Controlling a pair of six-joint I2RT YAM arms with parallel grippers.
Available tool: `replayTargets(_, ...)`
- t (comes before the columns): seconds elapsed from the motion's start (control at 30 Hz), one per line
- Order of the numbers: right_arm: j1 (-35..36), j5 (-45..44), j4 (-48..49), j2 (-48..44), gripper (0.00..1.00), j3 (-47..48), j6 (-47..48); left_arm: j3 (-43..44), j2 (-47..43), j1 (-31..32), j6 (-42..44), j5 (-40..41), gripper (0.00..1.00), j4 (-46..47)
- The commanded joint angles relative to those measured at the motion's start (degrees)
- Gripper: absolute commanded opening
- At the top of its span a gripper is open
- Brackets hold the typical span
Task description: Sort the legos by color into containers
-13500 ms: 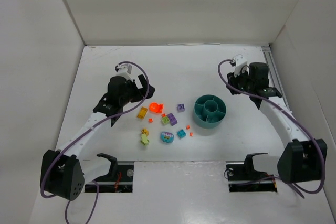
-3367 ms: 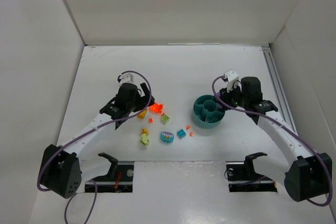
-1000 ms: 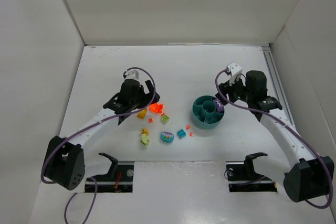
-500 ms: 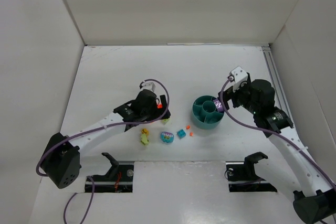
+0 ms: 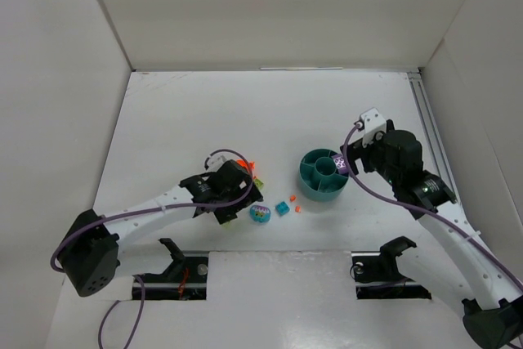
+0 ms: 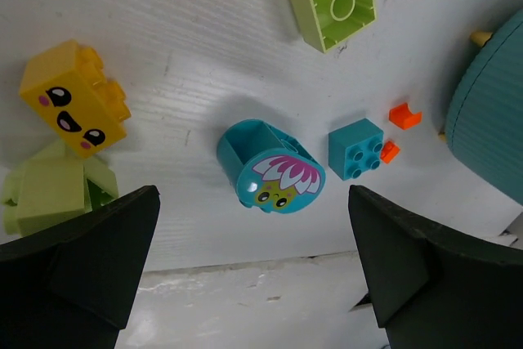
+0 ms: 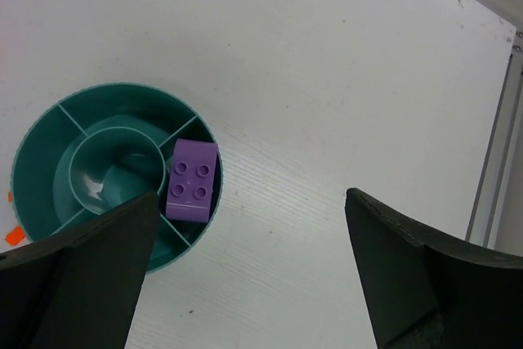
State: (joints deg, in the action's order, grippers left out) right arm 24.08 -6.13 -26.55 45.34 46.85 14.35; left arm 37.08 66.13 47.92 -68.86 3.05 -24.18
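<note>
left gripper hangs spread and empty over the round teal piece; its curved side could squirt out of a pinch and knock the teal brick just beside. in the dish, the purple brick lies in an outer wedge, right gripper spread empty above.

Brightness: bright, even white light in all three views.
Shadows: soft, short grey ones beside the teal flower brick on the tabletop.
Glare: mild wash on the white walls.
Focus: tabletop sharp; fingers of the left end effector dark, blurred at lower corners.
</note>
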Motion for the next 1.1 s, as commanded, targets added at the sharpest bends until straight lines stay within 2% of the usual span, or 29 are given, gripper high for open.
replayTargets(0.0, 0.36, -4.5, 0.1, -0.87, 1.0, 0.17, -2.22, 1.94, -0.92, 0.33, -9.53, -1.02, 1.0, -2.79)
replayTargets(0.3, 0.36, -8.02, 0.18, -0.25, 1.0, -1.85, -4.86, 5.11, 7.96, 3.93, -19.28, -5.95, 0.98, -3.95)
replayTargets(0.57, 0.36, -6.09, 2.1, -4.82, 1.0, -3.52, -5.38, 6.34, 9.81, 5.34, -29.57, -0.24, 0.93, -3.24)
replayTargets(0.67, 0.36, -5.56, 2.11, -5.44, 1.0, -4.05, -5.38, 6.34, 10.42, 5.34, -30.8, 1.69, 0.92, -3.24)
replayTargets(0.8, 0.36, -6.09, 2.11, -5.97, 1.0, -4.05, -5.38, 8.27, 12.44, 5.34, -33.26, 3.19, 0.92, -7.88)
replayTargets(1.07, 0.36, -7.22, 1.59, -6.49, 1.0, -4.05, -5.38, 10.11, 15.69, 5.34, -33.36, 4.86, 0.83, -7.71)
